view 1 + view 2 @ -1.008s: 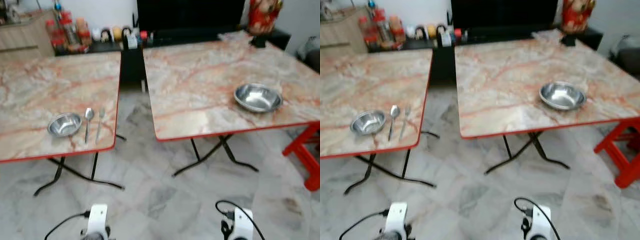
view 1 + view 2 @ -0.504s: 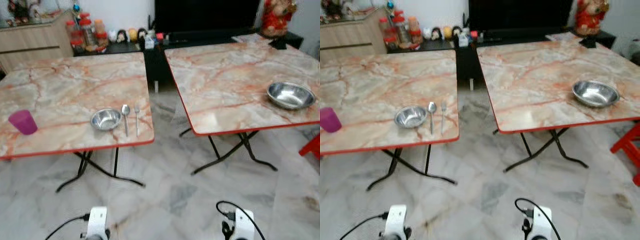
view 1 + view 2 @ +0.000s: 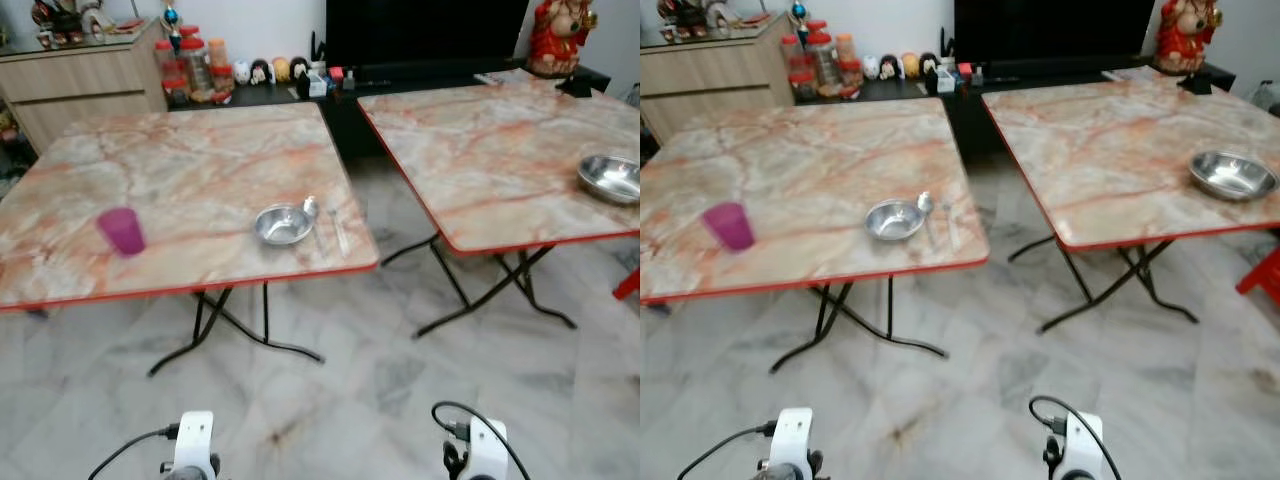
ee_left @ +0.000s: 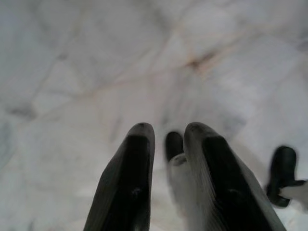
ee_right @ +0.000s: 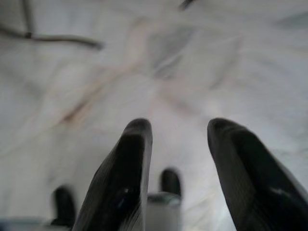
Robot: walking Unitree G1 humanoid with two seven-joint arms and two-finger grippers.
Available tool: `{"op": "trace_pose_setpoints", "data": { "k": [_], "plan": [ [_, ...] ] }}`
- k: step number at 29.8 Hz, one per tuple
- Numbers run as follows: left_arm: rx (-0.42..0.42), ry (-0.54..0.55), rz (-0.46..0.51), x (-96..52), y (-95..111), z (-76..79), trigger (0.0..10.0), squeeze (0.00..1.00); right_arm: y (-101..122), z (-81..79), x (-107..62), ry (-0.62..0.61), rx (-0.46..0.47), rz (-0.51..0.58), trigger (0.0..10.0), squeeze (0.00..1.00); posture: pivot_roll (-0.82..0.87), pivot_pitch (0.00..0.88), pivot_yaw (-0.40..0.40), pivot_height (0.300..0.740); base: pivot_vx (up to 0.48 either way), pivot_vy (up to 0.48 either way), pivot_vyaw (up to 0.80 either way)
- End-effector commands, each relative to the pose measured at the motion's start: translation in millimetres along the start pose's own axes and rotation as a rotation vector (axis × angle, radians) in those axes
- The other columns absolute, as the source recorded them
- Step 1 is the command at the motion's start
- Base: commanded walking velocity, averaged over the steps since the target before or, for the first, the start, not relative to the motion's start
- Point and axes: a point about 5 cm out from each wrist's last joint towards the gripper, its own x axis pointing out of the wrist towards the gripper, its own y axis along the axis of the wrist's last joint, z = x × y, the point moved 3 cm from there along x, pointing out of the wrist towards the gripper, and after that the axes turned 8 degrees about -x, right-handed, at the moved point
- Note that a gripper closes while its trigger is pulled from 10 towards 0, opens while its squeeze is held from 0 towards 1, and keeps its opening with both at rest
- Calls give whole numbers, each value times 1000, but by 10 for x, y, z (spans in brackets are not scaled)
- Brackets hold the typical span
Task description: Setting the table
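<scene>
1. Small steel bowl (image 3: 283, 223) sits near the right front corner of the left table (image 3: 180, 170), with a spoon (image 3: 312, 212) just beside it on the right and a fork (image 3: 340, 228) next to that — both lie with their long axes running from the front edge toward the back.
2. A purple cup (image 3: 121, 231) stands upright, well apart to the bowl's left, on the same table.
3. The right table (image 3: 500, 150) carries a larger steel bowl (image 3: 611, 178) near its right front edge.
4. Between the two red-edged tables runs an open gap of marble floor (image 3: 360, 400); folding black legs stand under each.
5. Behind are a wooden cabinet (image 3: 85, 85), jars (image 3: 195, 65) and a dark screen (image 3: 425, 35).
6. Left gripper (image 4: 168, 137) and right gripper (image 5: 178, 132) hang low over the floor — fingers (image 4: 132, 183) apart, holding nothing.
</scene>
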Motion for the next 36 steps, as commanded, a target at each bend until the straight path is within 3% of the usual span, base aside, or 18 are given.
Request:
{"op": "trace_pose_setpoints", "data": {
  "k": [1,29,36],
  "plan": [
    [2,-9,13,5,39,18,10000,0,39,13,9,-4,2,11,10000,0,8,0,1,740,0,0,0],
    [13,-27,28,0,35,45,10000,0,55,5,12,2,0,17,10000,0,-2,0,16,740,0,0,0],
    [60,-29,26,1,40,42,10000,0,42,-10,9,5,-3,14,10000,0,2,0,17,740,0,0,0]
  ]
}}
